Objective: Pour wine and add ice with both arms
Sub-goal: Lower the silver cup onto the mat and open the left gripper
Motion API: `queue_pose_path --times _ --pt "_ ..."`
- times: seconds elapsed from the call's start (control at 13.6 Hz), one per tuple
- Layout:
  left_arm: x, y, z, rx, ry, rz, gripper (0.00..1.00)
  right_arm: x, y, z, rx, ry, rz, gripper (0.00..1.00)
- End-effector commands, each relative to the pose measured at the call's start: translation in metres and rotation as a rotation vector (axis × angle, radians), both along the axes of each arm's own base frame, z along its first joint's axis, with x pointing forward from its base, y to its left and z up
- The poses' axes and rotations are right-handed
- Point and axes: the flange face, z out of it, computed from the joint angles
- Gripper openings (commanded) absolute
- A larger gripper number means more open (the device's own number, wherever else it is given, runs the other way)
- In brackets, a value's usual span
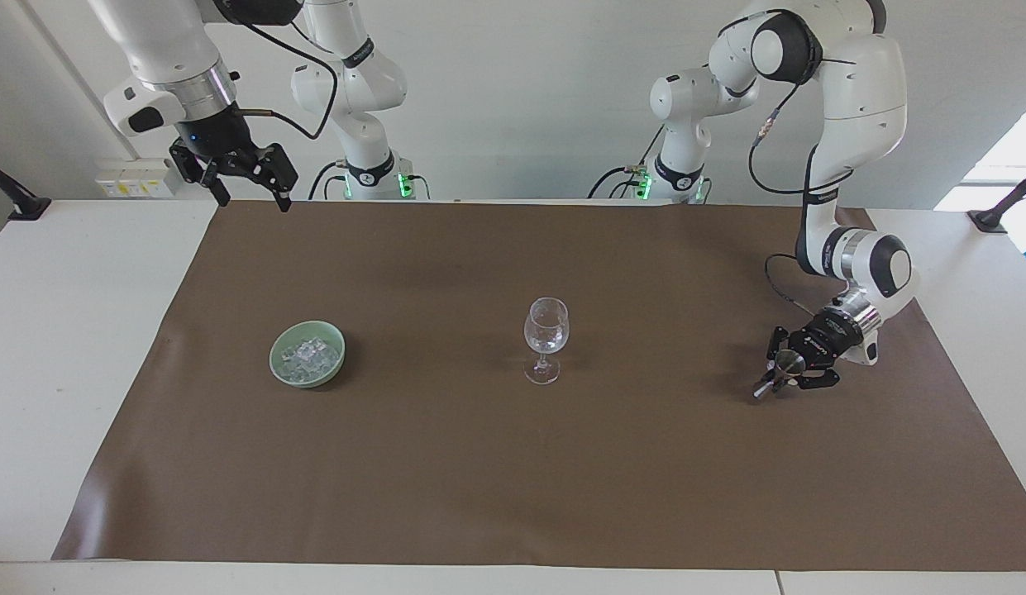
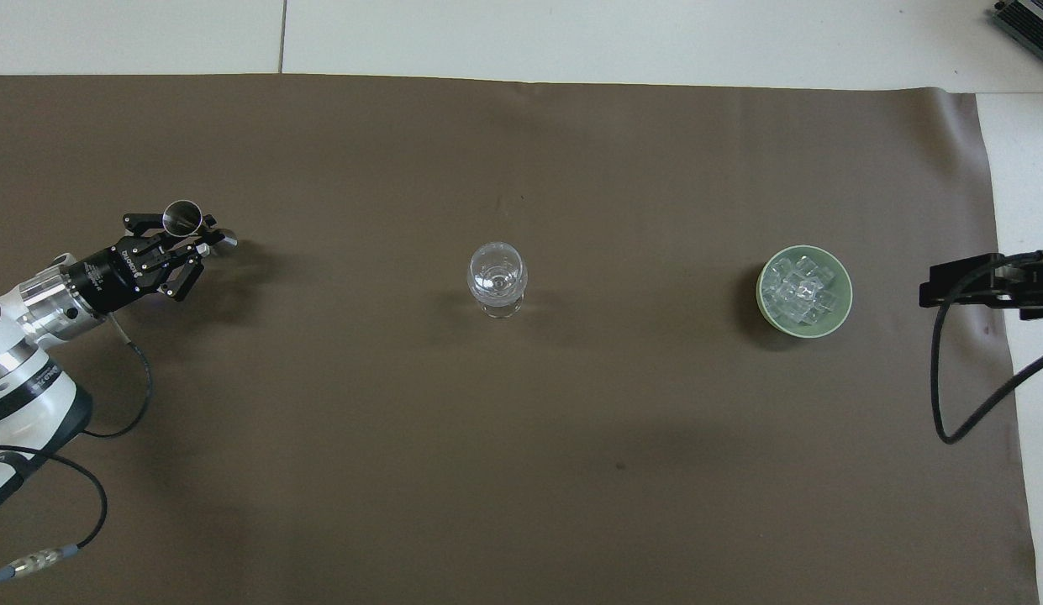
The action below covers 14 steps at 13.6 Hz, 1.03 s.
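1. The left claw is clamped on a small steel jigger, holding it tilted and low over the brown mat at the left arm's end of the counter.
2. The right claw hangs with its jaws wide and nothing in them, high over the mat's short edge at the right arm's end, where the right arm waits.
3. The wine glass stands upright at the middle of the mat, well apart from both claws, with what looks like clear liquid in its bowl.
4. The ice lies heaped in a pale green bowl on the mat toward the right arm's end, well apart from the glass.
5. The cubes are likely slick, hard and light; a single cube gripped across two flat faces seems the safest hold, since a loose pinch could shoot it out.
6. The glass looks thin and top-heavy on its stem, so any drop should come from just above the rim.
7. Open mat runs between bowl and glass, with nothing standing in the path; the bowl's rim and the glass's lip are the edges to clear.
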Motion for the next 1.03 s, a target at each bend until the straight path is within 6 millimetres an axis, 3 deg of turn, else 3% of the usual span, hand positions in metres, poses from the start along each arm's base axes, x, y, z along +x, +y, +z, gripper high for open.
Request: queue_pose_path --times 0.0,0.44,0.51,0.59,0.74,0.96 --pt "-0.01 0.004 -0.015 -0.044 -0.03 0.017 0.0 -0.011 -0.006 -0.002 0.0 0.064 0.0 1.0" --pt "-0.018 0.003 -0.029 -0.044 -0.045 0.009 0.0 -0.001 -0.006 -0.003 -0.002 -0.003 0.0 1.0" --pt "-0.018 0.003 -0.029 -0.044 -0.045 0.009 0.05 0.004 -0.007 -0.004 -0.003 -0.043 -0.001 1.0" --pt "-0.017 0.003 -0.028 -0.043 -0.048 0.009 0.17 0.004 -0.007 -0.01 -0.003 -0.058 -0.001 1.0" --pt "-0.018 0.004 -0.029 -0.041 -0.045 0.011 0.82 0.004 -0.001 -0.014 -0.003 -0.083 0.013 1.0" --pt "-0.016 0.005 -0.026 -0.042 -0.051 0.01 0.83 0.003 0.004 -0.024 -0.005 -0.097 0.035 1.0"
